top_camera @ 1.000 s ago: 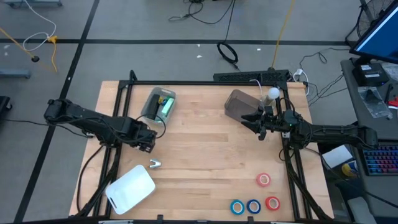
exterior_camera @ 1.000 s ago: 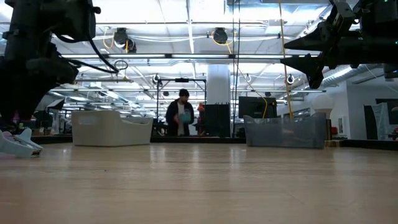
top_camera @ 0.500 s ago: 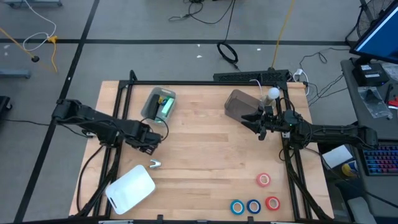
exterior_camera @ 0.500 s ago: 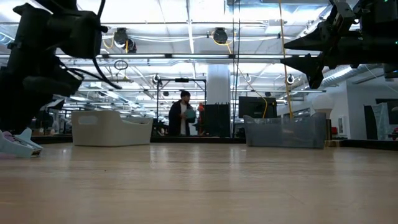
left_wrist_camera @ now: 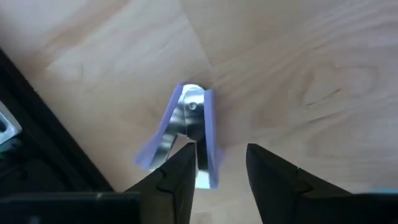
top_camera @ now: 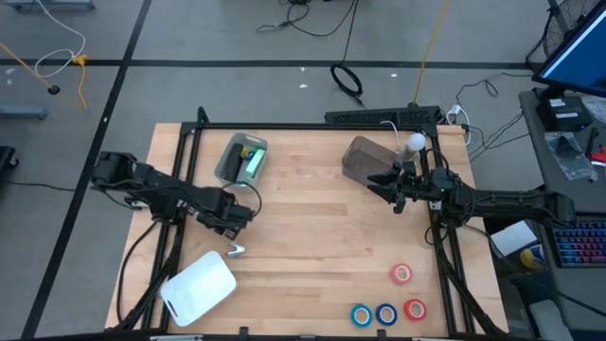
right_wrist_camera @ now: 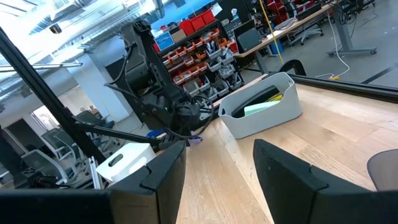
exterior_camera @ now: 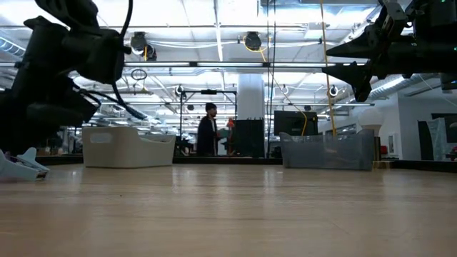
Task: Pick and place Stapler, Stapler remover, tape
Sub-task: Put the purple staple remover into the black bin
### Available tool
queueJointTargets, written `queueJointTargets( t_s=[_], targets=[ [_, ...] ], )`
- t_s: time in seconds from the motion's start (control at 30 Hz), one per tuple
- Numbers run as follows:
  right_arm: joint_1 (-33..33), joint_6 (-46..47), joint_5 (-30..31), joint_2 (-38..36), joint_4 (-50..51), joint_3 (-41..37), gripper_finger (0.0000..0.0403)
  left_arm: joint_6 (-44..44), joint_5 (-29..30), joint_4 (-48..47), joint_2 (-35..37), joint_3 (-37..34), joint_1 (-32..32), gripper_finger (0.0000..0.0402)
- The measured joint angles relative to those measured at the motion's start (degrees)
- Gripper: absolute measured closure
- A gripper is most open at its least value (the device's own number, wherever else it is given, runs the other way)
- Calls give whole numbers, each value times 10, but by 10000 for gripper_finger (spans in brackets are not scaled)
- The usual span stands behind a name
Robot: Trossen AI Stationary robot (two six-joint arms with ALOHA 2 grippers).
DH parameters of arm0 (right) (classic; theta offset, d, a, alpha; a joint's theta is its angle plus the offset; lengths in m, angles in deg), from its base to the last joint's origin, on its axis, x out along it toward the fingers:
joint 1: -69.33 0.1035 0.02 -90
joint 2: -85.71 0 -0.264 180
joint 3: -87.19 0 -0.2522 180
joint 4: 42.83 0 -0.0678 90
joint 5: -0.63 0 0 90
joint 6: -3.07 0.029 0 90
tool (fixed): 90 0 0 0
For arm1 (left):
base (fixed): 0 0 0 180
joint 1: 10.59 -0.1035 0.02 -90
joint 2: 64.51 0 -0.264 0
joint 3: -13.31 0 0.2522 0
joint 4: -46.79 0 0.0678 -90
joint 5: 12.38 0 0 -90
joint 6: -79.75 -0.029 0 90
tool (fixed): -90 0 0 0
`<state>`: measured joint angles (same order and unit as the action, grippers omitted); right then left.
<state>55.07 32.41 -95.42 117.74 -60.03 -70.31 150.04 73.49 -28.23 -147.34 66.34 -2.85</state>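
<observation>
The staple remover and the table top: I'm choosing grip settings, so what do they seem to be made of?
The staple remover looks like bright metal at its centre, with a shiny reflective strip and a rivet, flanked by pale lilac wings that are probably smooth plastic. The table top looks like light wood in joined boards, with visible grain and seams and a smooth, slightly satin finish.

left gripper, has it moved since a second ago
Yes. In the low view the left gripper has moved down toward the table, closing in on the staple remover.
</observation>
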Motion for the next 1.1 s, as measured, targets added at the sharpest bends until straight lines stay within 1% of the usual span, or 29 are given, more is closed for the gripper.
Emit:
queueJointTargets(
  t_s=[0.2, 0.37, 0.8, 0.9, 1.1],
  targets=[
    [0, 0, 0, 0, 0, 0, 222, -12, -11, -1, -27, 0, 0, 280],
    [0, 0, 0, 0, 2, 0, 222, -12, -11, -1, -27, 0, 0, 297],
    [0, 0, 0, 0, 2, 0, 222, -25, -7, -2, -26, 1, 0, 364],
    [0, 0, 0, 0, 2, 0, 222, -32, -6, -3, -26, 1, 0, 369],
    [0, 0, 0, 0, 2, 0, 222, -42, -1, -6, -27, 2, 0, 363]
  ],
)
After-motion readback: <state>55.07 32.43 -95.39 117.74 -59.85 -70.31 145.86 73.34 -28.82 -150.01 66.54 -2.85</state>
